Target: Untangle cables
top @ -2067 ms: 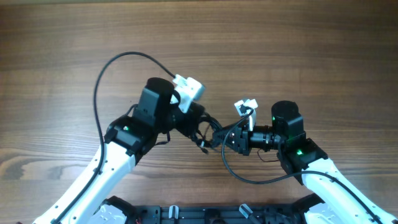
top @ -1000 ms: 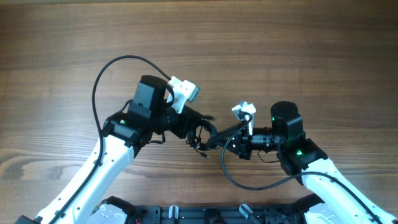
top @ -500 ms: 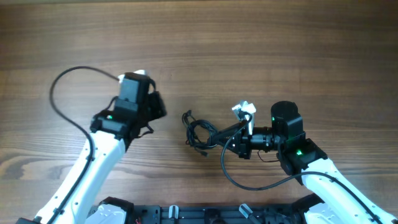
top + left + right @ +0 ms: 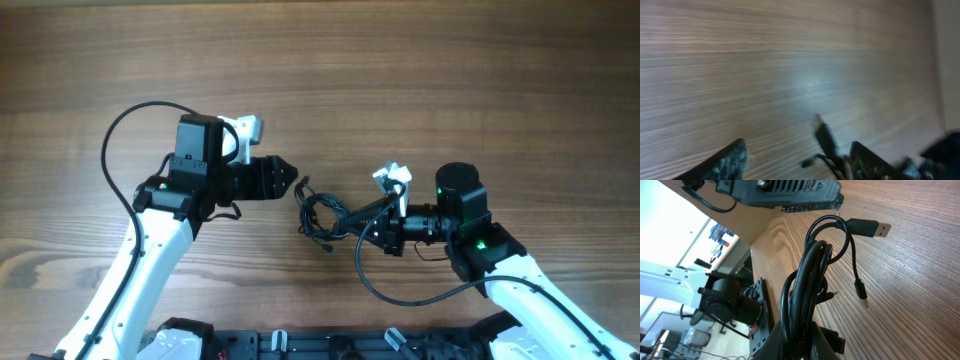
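Note:
The cables (image 4: 318,213) are a small bundle of thin black cords held up above the wooden table (image 4: 420,80) between the two arms. My right gripper (image 4: 352,217) is shut on the bundle's right end; in the right wrist view the cords (image 4: 810,280) run up out of the closed gripper (image 4: 807,350), with a USB plug (image 4: 875,228) and a small plug (image 4: 861,292) hanging free. My left gripper (image 4: 293,182) is open just left of the bundle and holds nothing. Its wrist view is blurred and shows a cable plug (image 4: 825,140) between the spread fingers (image 4: 735,160).
Thick black arm wires loop over the table, one at the left (image 4: 125,130) and one below the right gripper (image 4: 400,295). A dark rail (image 4: 300,345) runs along the near edge. Bare wood stretches across the far side.
My left gripper was shut beside the bundle, swung away to the left, then came back beside it with its jaws open. The right gripper and the bundle stayed put.

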Robot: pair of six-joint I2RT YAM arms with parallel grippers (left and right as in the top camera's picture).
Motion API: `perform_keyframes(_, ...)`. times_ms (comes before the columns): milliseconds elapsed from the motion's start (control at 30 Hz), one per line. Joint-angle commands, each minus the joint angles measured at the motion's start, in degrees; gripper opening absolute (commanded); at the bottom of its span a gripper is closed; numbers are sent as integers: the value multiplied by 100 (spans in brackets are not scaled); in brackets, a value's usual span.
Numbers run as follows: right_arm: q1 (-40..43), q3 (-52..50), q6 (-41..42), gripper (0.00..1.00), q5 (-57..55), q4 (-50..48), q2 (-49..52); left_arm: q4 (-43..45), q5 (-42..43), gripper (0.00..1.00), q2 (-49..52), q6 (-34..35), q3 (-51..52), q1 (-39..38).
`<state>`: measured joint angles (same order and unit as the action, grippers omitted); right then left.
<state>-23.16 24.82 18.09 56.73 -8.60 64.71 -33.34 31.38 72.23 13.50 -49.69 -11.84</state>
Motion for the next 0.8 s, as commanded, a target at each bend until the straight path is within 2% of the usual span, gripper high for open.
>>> perform_keyframes(0,-13,24,11,5,35,-37,-31,-11,802,63,140,-258,-74,-31)
perform_keyframes(167,-13,24,11,5,35,-37,-31,-2,1034,61,590,-260,-74,-295)
perform_keyframes(200,-13,24,11,5,35,-35,-31,13,1143,56,682,-262,-74,-378)
perform_keyframes(333,-13,24,9,5,35,-37,-31,74,1165,8,739,-282,-74,-601)
perform_keyframes(367,-13,24,13,5,33,-37,-31,94,1156,4,739,-282,-74,-605)
perform_keyframes(433,-13,24,125,4,-4,-35,-31,120,745,4,739,-271,-74,-566)
perform_keyframes(500,-13,24,704,5,-382,7,-31,94,90,4,726,-111,-74,-452)
perform_keyframes(533,-13,24,933,4,-551,35,-31,72,-264,4,715,103,-74,-376)
perform_keyframes(600,-13,24,2048,5,-1281,223,-31,-42,-1325,4,623,955,-74,-55)
perform_keyframes(633,-13,22,2247,5,-1364,245,-31,-72,-1589,4,586,1252,-74,39)
perform_keyframes(767,-13,20,2758,8,-1368,238,-31,-11,-1945,4,501,2035,-74,254)
